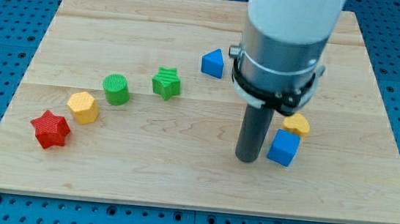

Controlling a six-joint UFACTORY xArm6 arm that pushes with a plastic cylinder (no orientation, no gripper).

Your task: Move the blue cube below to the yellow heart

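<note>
- Board (178, 187): a pale wooden top on a blue pegged bench; all blocks lie flat on it.
- My tip (246, 159): rests on the board near the front, at the right of centre. It is a plain rod with no fingers, so it neither clasps nor releases anything; it can only push.
- Blue cube (283, 147): sits just right of my tip, touching or almost touching the rod. The contact side suggests a push toward the right.
- Yellow heart (297, 124): lies directly behind the blue cube, touching it or nearly so, partly hidden by the arm body.
- Judgement: the cube already lies on the near side of the heart, so the task appears close to done.
- Red star (50, 128): near the left, well apart from the work area.
- Yellow block (83, 107), green cylinder (116, 88) and green star (166, 82): form a rising line from left toward centre.
- Blue block (213, 62): farthest back, left of the arm; its shape is unclear.
</note>
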